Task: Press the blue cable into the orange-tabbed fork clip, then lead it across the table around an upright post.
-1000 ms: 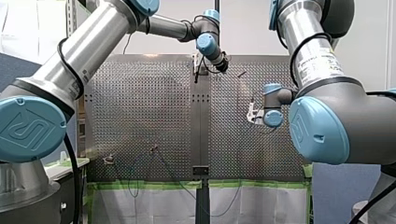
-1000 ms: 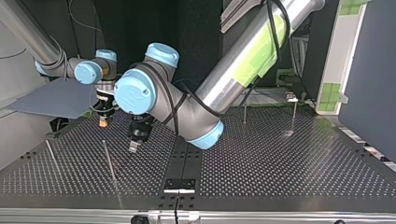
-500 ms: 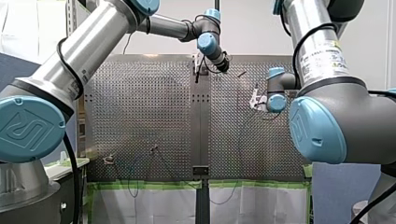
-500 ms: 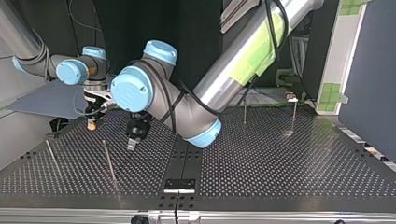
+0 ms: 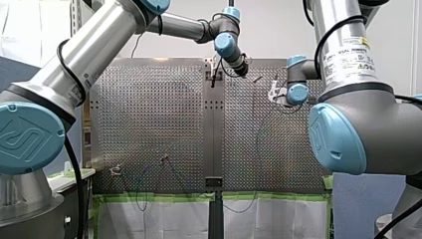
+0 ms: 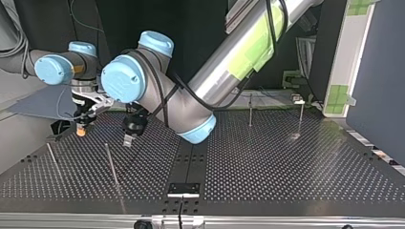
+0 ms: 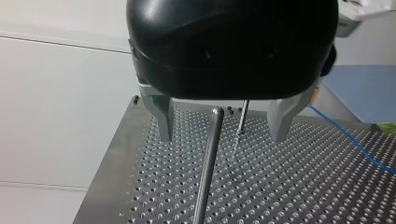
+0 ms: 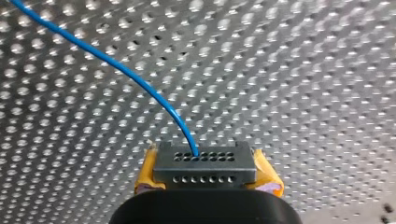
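1. Start with the right gripper (image 8: 205,170). In its wrist view you see its yellow pads (image 8: 145,175) closed in on a small grey block with rows of holes (image 8: 205,161). The thin blue cable (image 8: 116,68) comes out of that block, so this gripper is clamped on the cable's end.
2. From the block you can follow the cable curving away over the perforated metal table (image 6: 286,167).
3. In the top view you find the right gripper at the left, its orange-yellow tip pointing down close over the table's far part.
4. The left gripper (image 7: 222,137) is black with metal fingers (image 7: 161,121). Its jaws stand wide apart and hold nothing.
5. In the left wrist view a slim upright steel post (image 7: 208,163) shows in the gap between those fingers and touches neither. You cannot tell whether it stands inside the gap or ahead of it.
6. A second thin post (image 7: 242,119) stands further ahead of the left gripper.
7. In that same view a stretch of the blue cable runs over the table, out beyond one finger.
8. In the top view the two grippers hang near each other but apart, the left one closer to the table's middle.
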Controlling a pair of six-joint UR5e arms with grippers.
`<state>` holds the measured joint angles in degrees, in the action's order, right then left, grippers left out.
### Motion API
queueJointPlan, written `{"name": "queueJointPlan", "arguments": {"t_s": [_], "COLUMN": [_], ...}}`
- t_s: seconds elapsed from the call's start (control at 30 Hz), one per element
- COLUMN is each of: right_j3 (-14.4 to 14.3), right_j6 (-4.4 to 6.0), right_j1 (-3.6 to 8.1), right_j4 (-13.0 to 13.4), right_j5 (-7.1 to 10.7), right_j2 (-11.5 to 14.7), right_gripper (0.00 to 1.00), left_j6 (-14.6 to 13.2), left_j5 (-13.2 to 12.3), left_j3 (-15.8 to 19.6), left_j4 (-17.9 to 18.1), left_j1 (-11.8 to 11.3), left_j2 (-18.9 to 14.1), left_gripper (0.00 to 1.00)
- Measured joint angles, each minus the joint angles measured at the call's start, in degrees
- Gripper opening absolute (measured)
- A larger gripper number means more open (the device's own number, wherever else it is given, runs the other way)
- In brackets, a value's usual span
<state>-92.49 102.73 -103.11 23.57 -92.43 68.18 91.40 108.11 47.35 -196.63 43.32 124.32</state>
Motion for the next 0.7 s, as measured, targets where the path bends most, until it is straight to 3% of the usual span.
{"name": "queueJointPlan", "arguments": {"t_s": [0.37,0.7], "right_j3": [-0.10,-0.12], "right_j6": [-0.11,-0.18], "right_j1": [0.43,0.64], "right_j4": [-1.60,-2.27], "right_j5": [0.67,1.12], "right_j2": [5.00,10.03], "right_gripper": [0.00,0.00], "left_j6": [0.33,4.82], "left_j5": [2.19,5.06], "left_j3": [0.00,0.00], "left_j4": [-1.09,-2.65], "left_j1": [1.64,4.06], "left_j2": [0.01,0.03], "left_gripper": [1.00,1.00]}}
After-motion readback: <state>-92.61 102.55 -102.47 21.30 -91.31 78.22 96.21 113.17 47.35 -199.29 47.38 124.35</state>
